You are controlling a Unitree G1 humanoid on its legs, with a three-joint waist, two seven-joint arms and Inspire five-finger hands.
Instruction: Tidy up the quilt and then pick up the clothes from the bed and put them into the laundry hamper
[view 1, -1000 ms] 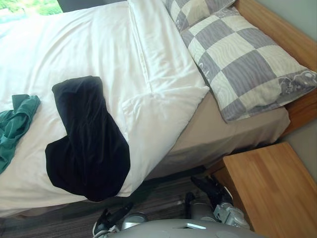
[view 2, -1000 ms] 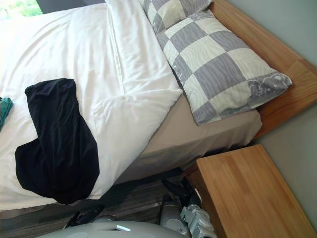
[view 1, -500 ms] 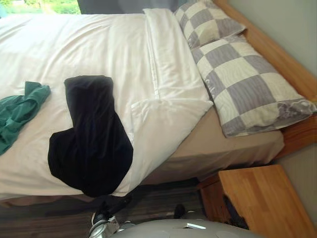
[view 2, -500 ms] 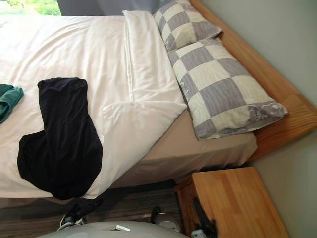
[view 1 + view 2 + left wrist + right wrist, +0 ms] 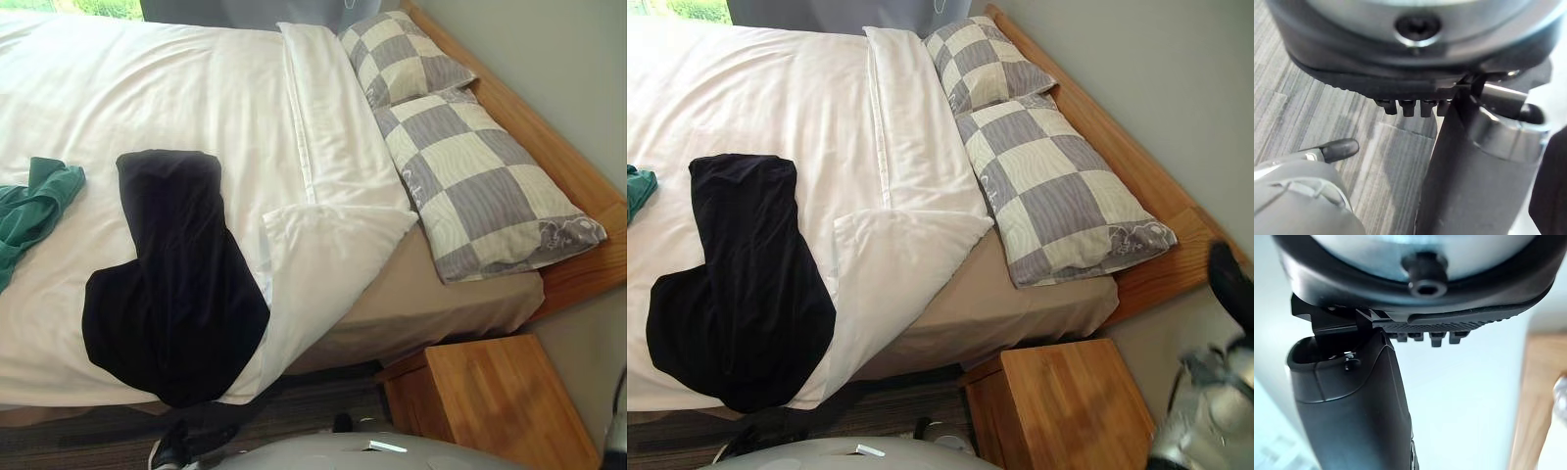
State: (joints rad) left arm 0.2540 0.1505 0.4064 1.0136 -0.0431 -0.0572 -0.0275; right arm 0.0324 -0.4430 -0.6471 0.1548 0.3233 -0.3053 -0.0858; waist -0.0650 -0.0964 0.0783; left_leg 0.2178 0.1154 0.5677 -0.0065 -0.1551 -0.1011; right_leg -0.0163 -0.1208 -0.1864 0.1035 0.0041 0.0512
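The white quilt [image 5: 196, 88] lies spread over the bed, mostly smooth. Its top edge is turned back in a long band beside the pillows, and its near corner [image 5: 333, 245] is folded over on itself in a rumpled triangle, baring the tan sheet [image 5: 441, 304] below. A black garment [image 5: 176, 284] lies flat on the quilt near the bed's front edge, narrow at the far end and broad at the near end, which hangs just over the edge. A green garment [image 5: 34, 211] lies crumpled on the quilt to its left, apart from it.

Two grey-and-cream checked pillows [image 5: 485, 191] lie end to end along the wooden headboard [image 5: 549, 157]. A wooden nightstand [image 5: 500, 392] stands just beside the bed.

The left robot hand [image 5: 1474, 171] hangs low over the striped floor [image 5: 1312, 112] and holds nothing that I can see; I cannot tell how far its fingers are open. The right robot hand [image 5: 1232, 286] is blurred, and its fingers cannot be read either.

Against half a second ago the camera has shifted. The quilt and clothes lie as they did, while the right robot hand has come up from in front of the nightstand to beside the wall.
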